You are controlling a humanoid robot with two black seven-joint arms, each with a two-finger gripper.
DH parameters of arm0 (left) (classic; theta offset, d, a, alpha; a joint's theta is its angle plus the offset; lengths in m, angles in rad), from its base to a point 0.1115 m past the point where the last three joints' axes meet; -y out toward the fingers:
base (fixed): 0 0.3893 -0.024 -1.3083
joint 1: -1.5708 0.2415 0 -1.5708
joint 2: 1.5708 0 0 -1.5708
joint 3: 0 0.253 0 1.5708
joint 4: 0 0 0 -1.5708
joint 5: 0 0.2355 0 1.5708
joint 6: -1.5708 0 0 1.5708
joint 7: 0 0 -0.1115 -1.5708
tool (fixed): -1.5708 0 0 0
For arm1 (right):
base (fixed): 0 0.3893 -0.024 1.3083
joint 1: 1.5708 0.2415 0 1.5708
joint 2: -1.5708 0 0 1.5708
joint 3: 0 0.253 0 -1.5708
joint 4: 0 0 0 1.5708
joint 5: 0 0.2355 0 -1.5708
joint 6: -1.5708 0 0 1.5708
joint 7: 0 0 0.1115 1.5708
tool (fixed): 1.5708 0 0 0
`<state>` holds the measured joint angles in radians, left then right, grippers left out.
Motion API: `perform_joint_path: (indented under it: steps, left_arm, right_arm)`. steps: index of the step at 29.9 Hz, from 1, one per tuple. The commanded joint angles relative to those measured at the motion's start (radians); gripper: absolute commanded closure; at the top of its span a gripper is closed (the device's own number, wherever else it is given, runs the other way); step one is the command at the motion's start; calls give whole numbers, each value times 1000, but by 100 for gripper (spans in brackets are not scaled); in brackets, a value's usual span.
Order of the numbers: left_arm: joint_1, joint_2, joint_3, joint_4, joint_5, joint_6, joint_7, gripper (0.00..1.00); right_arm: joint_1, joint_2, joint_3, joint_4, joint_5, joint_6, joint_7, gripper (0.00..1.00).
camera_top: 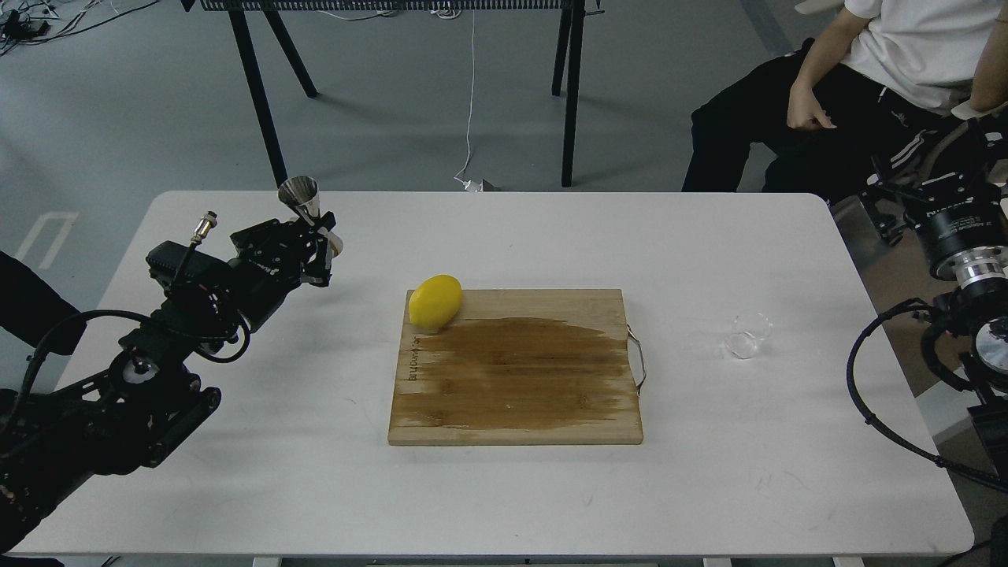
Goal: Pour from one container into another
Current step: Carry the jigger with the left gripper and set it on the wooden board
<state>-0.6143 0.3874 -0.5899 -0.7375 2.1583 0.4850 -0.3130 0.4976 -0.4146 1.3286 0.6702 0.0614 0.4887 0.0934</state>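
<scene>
The small clear glass cup point(748, 334), round and short, stands upright on the white table point(551, 488), far across from the left gripper point(315, 236) and with no hand on it. I see no liquid in it, though the glass is too faint to be sure. The small shiny stainless-steel jigger point(302, 197), two cones joined at a narrow waist, is clamped between the left gripper's fingers at about the waist, its upper cone rising just above them and tilted a little, mouth up. The right arm point(965, 260) sits at the table's edge beyond the cup; its gripper does not show clearly, so whether it is apart or together I cannot tell.

By my judgement the pour has not begun: the pouring vessel is picked up, but it has yet to be brought over to the cup.

Between the gripper and the cup lies a rectangular wooden cutting board point(516, 394) with a thin metal handle, its grain darkened by a broad wet-looking stain. A smooth yellow lemon point(435, 302) rests on the corner nearest the gripper.
</scene>
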Motion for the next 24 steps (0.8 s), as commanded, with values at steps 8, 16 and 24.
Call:
perform_joint_path:
  steps: [8,16,24]
  left_arm:
    - [-107,-211,177,-42,23,-109,11,88]
    - [-102,-343,301,13,23,-115,52,88]
    - [-105,-387,373,106,23,-117,63,88]
  right_arm:
    - [-21,-13,7,-23,0,0,22,0]
    - [-21,-18,12,-23,0,0,22,0]
    - [-21,-18,12,-23,0,0,23,0]
